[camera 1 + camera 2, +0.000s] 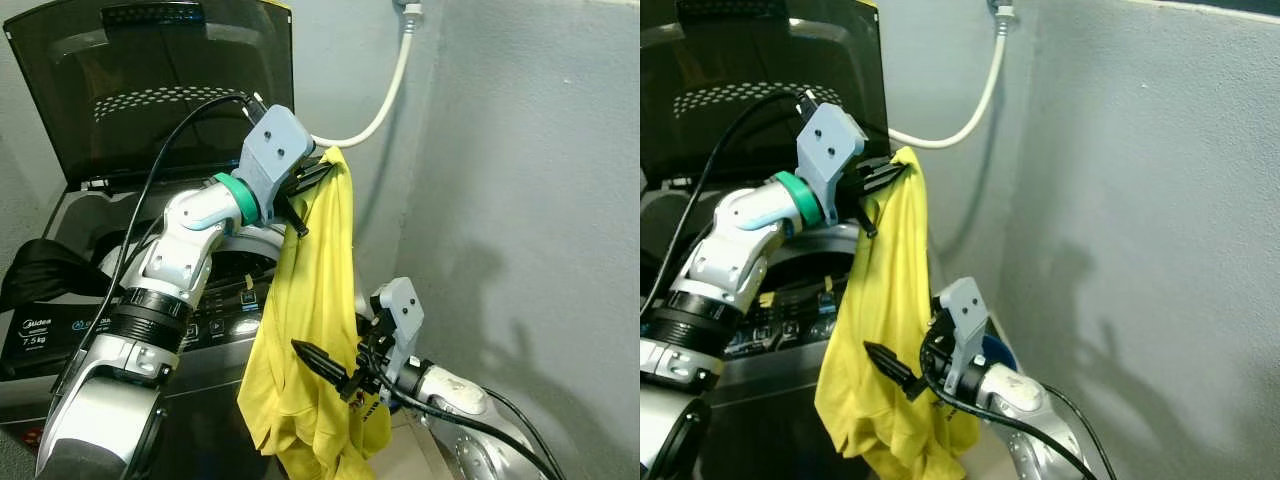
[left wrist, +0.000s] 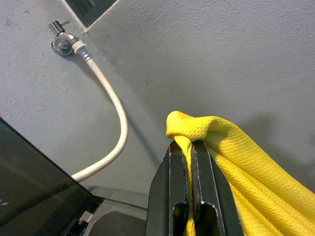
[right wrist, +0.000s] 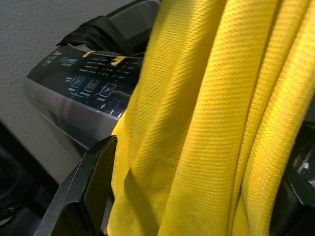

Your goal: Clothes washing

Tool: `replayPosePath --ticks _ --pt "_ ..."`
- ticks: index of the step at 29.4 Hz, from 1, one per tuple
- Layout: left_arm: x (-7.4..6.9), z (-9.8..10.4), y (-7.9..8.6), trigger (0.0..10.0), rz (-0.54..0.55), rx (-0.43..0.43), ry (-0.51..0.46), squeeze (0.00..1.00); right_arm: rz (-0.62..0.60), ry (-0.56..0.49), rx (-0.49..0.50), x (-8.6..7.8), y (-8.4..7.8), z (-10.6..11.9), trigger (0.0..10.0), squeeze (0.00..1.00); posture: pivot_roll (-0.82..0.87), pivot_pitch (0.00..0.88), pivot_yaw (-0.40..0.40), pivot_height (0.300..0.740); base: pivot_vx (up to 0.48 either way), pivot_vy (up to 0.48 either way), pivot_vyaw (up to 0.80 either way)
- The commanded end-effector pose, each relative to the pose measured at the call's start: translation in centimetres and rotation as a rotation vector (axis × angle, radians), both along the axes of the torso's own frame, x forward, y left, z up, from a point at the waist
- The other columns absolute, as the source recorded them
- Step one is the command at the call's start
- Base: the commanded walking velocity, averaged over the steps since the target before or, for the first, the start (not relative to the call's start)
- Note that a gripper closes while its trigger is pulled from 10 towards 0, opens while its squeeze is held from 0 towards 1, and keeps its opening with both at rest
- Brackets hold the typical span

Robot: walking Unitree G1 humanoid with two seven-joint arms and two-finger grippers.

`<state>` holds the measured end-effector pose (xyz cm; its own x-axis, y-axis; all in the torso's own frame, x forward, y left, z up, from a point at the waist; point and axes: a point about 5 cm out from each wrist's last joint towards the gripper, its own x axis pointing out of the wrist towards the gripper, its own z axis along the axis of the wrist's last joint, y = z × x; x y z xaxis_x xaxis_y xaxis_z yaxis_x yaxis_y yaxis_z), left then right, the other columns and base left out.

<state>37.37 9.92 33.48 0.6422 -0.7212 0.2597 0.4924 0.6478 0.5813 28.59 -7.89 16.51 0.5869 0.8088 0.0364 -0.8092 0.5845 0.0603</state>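
— Grey plaster walls (image 1: 520, 200) meet in a corner behind my washing machine. What lies at the far left?

— At my far left a black garment (image 1: 45, 272) is draped over the edge of the top-loading washing machine (image 1: 60, 330), whose dark lid (image 1: 150, 80) stands raised against the wall. The control panel (image 3: 83, 81) along the front shows rows of small icons and a Midea label.

— And your left arm?

— My left arm rises across the machine's opening, and my left gripper (image 1: 318, 172) is up near the lid's right edge. Its two black fingers (image 2: 204, 196) are pressed together on a bunched fold of the yellow shirt (image 1: 315, 330), the cloth pinched between them at its topmost point.

— Where does that shirt hang?

— It hangs straight down from that pinch, in front of the machine's right front corner, its lower end gathered in loose folds below the panel.

— What is behind it?

— A white hose (image 1: 385, 100) curves down from a metal tap (image 2: 63, 43) on the wall and passes behind the gripper.

— And on the right?

— My right gripper (image 1: 335, 365) is low, at the shirt's lower part. Its fingers (image 3: 96, 182) are spread apart, with the yellow fabric hanging between them; I cannot tell whether they touch it.
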Motion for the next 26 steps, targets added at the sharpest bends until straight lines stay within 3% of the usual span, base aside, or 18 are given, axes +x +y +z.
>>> replayPosePath --ticks 1,6,14,26 --pt "-0.1 0.0 0.3 10.0 0.001 -0.018 0.003 0.0 0.04 0.061 -0.007 -0.7 0.5 -1.2 10.0 0.0 -0.08 0.047 0.063 0.74 0.0 0.0 0.0" --pt "-0.2 0.0 0.4 10.0 0.001 -0.034 0.003 0.0 0.076 0.067 -0.009 -1.2 0.9 -1.3 10.0 0.0 -0.09 0.04 0.061 0.74 0.0 0.0 0.0" --pt "-0.2 0.2 -0.1 10.0 0.004 -0.085 0.001 0.0 0.03 0.07 -0.04 -0.6 2.0 -2.0 10.0 0.0 -0.09 0.031 0.045 0.74 0.0 0.0 0.0" --pt "-0.4 -0.3 1.0 10.0 0.059 -0.108 0.004 0.0 0.04 0.037 0.025 0.2 2.2 0.1 10.0 0.0 -0.07 0.03 0.023 0.74 0.0 0.0 0.0"
